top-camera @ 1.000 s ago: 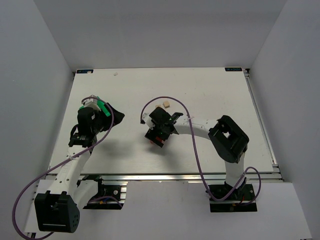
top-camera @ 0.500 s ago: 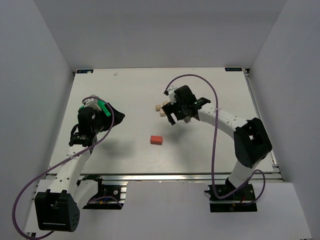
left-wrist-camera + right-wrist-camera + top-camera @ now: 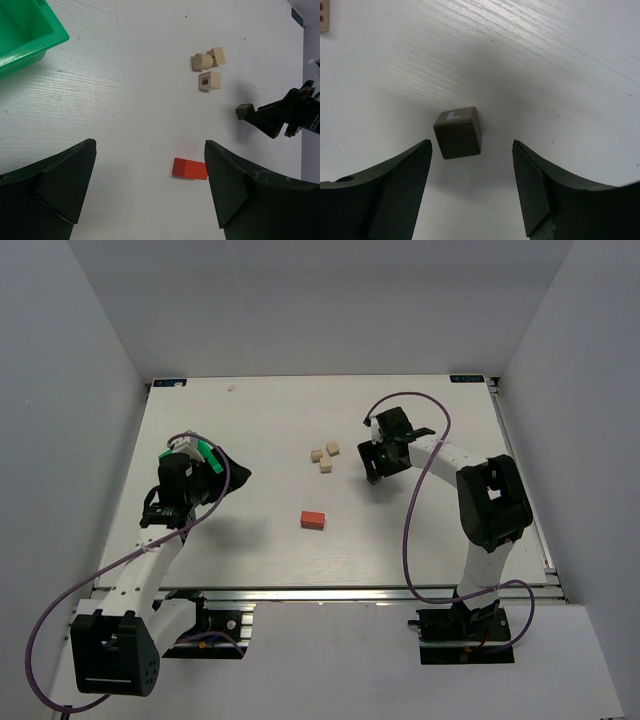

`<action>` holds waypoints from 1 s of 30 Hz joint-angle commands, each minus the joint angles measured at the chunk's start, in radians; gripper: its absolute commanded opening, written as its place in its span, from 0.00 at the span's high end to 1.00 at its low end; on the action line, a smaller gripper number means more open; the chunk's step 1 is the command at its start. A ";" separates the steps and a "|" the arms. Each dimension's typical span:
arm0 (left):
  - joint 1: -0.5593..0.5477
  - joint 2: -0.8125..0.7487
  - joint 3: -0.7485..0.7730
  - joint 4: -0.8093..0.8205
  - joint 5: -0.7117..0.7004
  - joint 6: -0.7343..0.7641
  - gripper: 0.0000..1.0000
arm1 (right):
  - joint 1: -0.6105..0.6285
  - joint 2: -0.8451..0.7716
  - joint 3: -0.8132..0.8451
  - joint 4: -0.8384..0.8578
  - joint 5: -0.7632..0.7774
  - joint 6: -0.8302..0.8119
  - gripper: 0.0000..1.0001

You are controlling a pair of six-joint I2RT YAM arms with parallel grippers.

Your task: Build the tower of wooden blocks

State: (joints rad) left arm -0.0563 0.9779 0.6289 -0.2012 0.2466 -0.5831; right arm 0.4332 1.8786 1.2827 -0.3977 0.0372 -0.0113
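The blocks lie loose on the white table; no stack stands. A red-orange block (image 3: 313, 519) lies flat at mid-table and also shows in the left wrist view (image 3: 190, 168). Three pale beige cubes (image 3: 325, 456) sit close together behind it, seen too in the left wrist view (image 3: 209, 80). A grey-brown cube (image 3: 458, 132) with a white mark on top sits on the table just at the tips of my right gripper (image 3: 471, 145), which is open and hangs over it (image 3: 375, 465). My left gripper (image 3: 150, 144) is open and empty, above the table's left side (image 3: 225, 470).
A green plastic bin (image 3: 25, 30) stands at the left, partly under my left arm (image 3: 207, 454). The table's right edge rail (image 3: 520, 470) runs beyond the right arm. A small white speck (image 3: 231, 387) lies at the back edge.
My right arm left the red-orange block at mid-table, swung back and to the right past the beige cubes, and now hangs over the grey-brown cube. The left arm has barely moved.
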 commanded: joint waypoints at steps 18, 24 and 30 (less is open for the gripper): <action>-0.004 0.085 -0.005 0.151 0.259 0.019 0.02 | -0.005 -0.006 -0.031 0.073 -0.088 -0.078 0.45; -0.002 0.091 -0.003 0.172 0.287 0.020 0.02 | -0.004 -0.004 -0.054 0.082 -0.062 -0.073 0.49; -0.005 0.113 -0.009 0.232 0.390 0.016 0.02 | -0.002 -0.012 -0.072 0.151 -0.091 -0.124 0.66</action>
State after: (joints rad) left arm -0.0563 1.0832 0.6285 -0.0353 0.5442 -0.5755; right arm 0.4320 1.8786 1.2198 -0.3065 -0.0437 -0.0967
